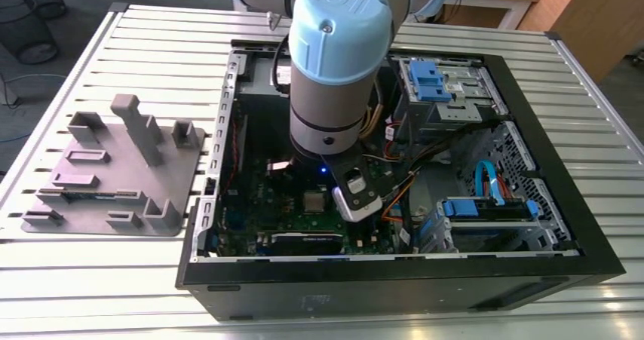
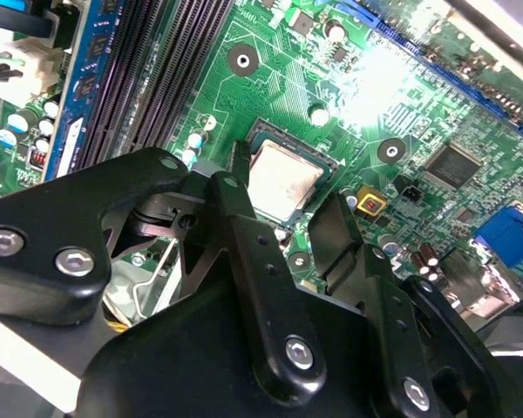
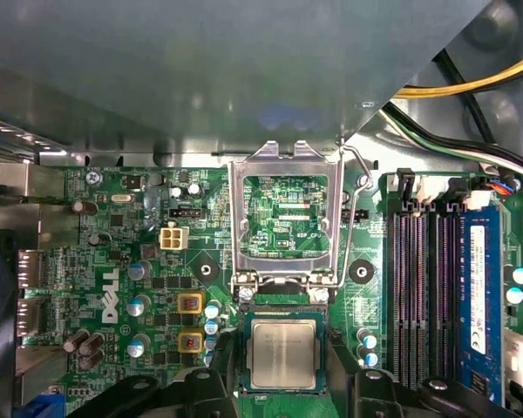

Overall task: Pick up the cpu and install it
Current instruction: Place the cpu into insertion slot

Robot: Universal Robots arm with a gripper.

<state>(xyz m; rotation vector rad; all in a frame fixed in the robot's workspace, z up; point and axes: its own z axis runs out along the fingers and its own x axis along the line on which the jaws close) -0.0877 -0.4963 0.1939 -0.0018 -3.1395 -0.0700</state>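
Table (image 1: 90,280) slats hold a computer case (image 1: 403,280) with the green motherboard (image 3: 105,218) lying inside. The robot arm (image 1: 332,91) reaches down over the motherboard. A grey tray (image 1: 121,182) sits outside the case, well away from the motherboard, on the exterior view's left. On the motherboard a metal frame (image 3: 237,218) is swung open. The gripper (image 2: 286,193) hangs above the motherboard, fingers (image 2: 235,218) spread, holding nothing. The cpu (image 3: 283,353) lies flat on the motherboard, between the fingers, not touching them.
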